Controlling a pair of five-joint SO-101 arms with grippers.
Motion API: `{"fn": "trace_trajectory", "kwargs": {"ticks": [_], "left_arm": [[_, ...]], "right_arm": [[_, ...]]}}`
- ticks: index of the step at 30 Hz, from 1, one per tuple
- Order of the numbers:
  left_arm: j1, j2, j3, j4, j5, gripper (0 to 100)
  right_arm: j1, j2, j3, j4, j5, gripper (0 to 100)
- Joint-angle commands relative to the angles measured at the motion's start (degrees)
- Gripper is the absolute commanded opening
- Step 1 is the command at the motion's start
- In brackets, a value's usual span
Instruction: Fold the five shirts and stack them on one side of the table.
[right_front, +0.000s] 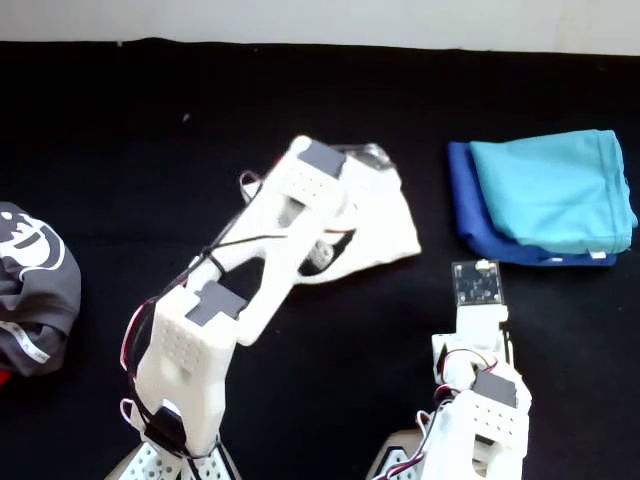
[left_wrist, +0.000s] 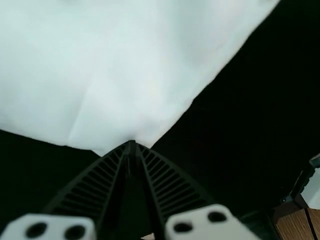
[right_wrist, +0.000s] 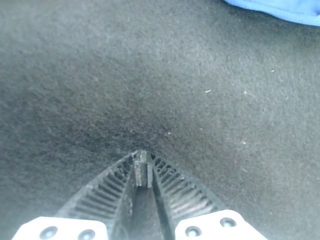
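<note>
Shirts folded: teal shirt (right_front: 550, 185) on blue shirt (right_front: 475, 228), far right. Your left gripper (left_wrist: 131, 146) pinches the white shirt (right_front: 388, 225) at centre; your right gripper (right_wrist: 142, 156) is closed, empty. Grey shirt (right_front: 35, 290) waits unfolded, left.

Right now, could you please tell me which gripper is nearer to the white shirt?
Left. The left gripper is shut on the edge of the white shirt; the right gripper is shut over the black table, apart from it, nearer the folded blue shirts.
</note>
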Motion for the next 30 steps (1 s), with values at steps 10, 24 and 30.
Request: {"fn": "trace_trajectory", "kwargs": {"ticks": [10,24,30], "left_arm": [[0.2,-3.4,2.9,-7.4,0.4,1],[-12.0,-12.8,-19.2,13.0,0.4,1],[-18.2,-31.4,4.6,12.0,-3.0,1]], "right_arm": [[1.2,-0.5,2.1,-1.8,-0.6,0.5],[1.2,-0.5,2.2,-1.8,-0.5,0.5],[1.2,-0.5,2.2,-1.8,-0.5,0.5]]}}
